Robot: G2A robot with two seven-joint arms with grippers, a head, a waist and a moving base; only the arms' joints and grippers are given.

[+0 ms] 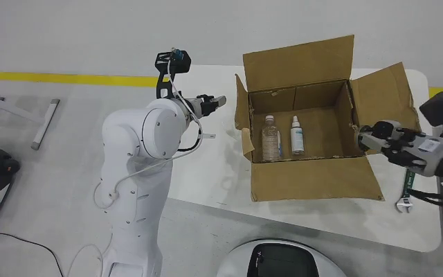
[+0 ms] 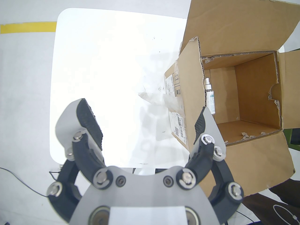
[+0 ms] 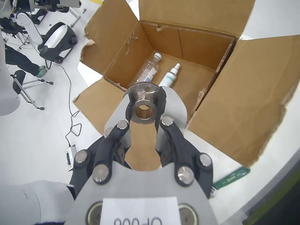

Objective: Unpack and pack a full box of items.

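Barcoded shipping labels (image 2: 178, 127) stand on the cardboard box (image 2: 234, 22) side, wording too small to read.

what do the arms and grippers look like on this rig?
Left arm: glossy white shell, white cable looped alongside. Left gripper and right gripper match: silver fingers, black ribbed pads, black linkages, silver bolts, white label.

A robotics lab — bare pale floor (image 1: 69, 41), yellow floor line (image 1: 76, 78), loose cables (image 3: 70, 90) trailing.

Bright light, table (image 2: 93, 71) glare, fisheye edges
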